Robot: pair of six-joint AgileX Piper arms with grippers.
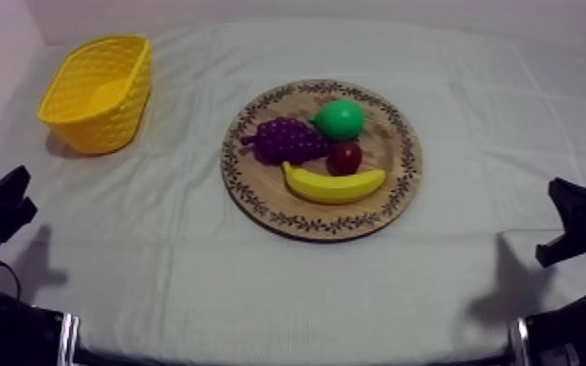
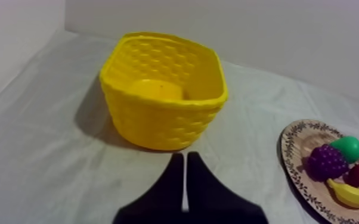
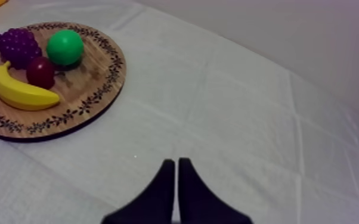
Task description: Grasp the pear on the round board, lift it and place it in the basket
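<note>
Resting on the wooden board, the pear sits beside the grapes, well apart from the yellow basket
Left pincer and right pincer: narrow wedges, holding nothing

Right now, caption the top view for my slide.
Pear, grapes, banana, small red fruit on wooden board; yellow basket apart.

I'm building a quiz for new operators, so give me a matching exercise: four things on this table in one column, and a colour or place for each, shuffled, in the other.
Things:
1. pear
2. banana
3. bunch of grapes
4. yellow basket

Descriptions:
a. purple, on the wooden board
b. off the board, at the robot's left side of the table
c. green, on the board
d. yellow, on the board

Pairs: 1-c; 2-d; 3-a; 4-b
</note>
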